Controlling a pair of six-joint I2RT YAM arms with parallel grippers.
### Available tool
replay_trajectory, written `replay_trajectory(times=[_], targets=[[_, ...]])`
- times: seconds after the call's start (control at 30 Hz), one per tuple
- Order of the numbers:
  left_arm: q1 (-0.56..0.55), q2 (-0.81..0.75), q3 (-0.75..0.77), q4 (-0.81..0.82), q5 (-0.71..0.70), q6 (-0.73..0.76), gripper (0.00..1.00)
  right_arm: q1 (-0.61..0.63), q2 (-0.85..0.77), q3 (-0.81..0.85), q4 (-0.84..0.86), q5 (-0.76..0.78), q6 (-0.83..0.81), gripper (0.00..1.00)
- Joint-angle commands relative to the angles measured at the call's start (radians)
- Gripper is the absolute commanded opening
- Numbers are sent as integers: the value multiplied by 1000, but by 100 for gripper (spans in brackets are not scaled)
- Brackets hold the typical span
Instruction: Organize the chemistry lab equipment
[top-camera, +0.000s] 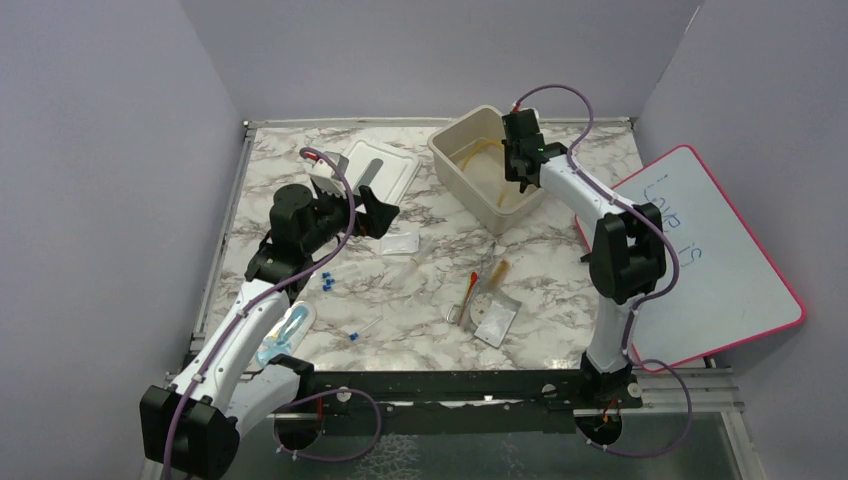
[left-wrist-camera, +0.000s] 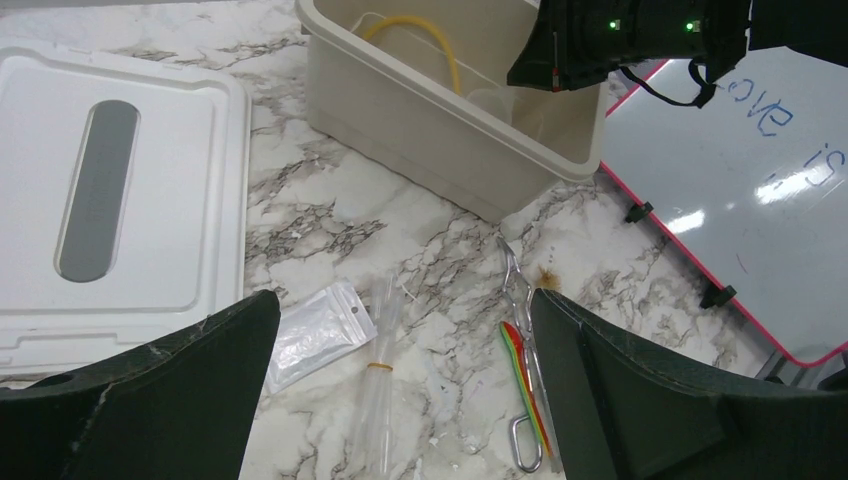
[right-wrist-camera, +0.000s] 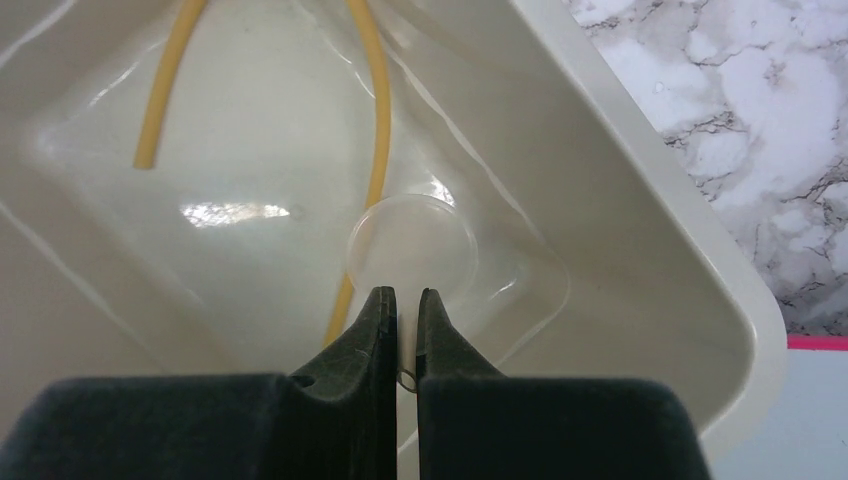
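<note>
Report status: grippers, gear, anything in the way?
Left gripper open above table. Right gripper shut on clear disc over bin. Tubing in bin, partly under disc. Tongs, packet on table.

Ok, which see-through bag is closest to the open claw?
The clear plastic packet in front of the open left gripper, near the white lid. The other packet lies farther right, by the red-tipped dropper.

L fingers (left-wrist-camera: 150, 400) spread wide; R fingers (right-wrist-camera: 365, 340) pinched together, angled down.
</note>
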Motion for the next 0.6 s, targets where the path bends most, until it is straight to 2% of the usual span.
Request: replay_trajectory(times=[0.0,0.13,0.23,0.33,0.57], targets=[[-4,5,2,7,-3,13,99,-29,63,55,-39,9,-13,4],[-4,9,2,7,1,11,99,-41,102,61,-30,2,-30,8],[-4,11,3,7,-1,12,99,-42,111,66,-37,-5,-35,20],[-5,19,3,7,1,13,99,-42,76,59,-22,-28,-34,29],[-5,25,6,7,6,13,99,-42,-28,83,-58,-49,-11,38]])
